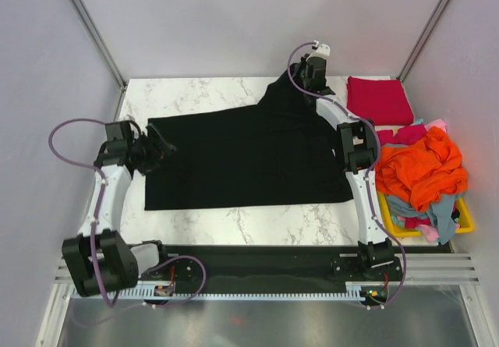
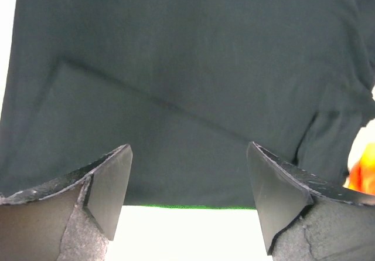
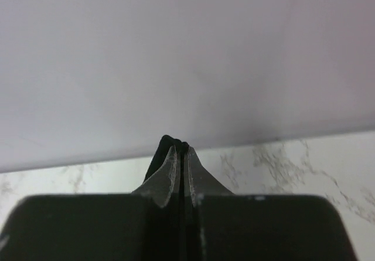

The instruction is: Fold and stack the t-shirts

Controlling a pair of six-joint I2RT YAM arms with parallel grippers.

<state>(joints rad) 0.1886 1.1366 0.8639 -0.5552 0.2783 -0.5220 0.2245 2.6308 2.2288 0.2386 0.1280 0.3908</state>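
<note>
Top view: the black t-shirt (image 1: 242, 156) lies spread on the worktop (image 1: 195, 93), with the first fold in hand. A crimson t-shirt (image 1: 380, 100) sits folded at far right.

Left wrist view: the left hand (image 2: 187, 155) is released, jaws apart at the black shirt's left hem.

Right wrist view: the right hand (image 3: 179, 149) is clenched on the shirt's far edge.

Judged next: the left hand must grip the hem so both can carry the fold.
</note>
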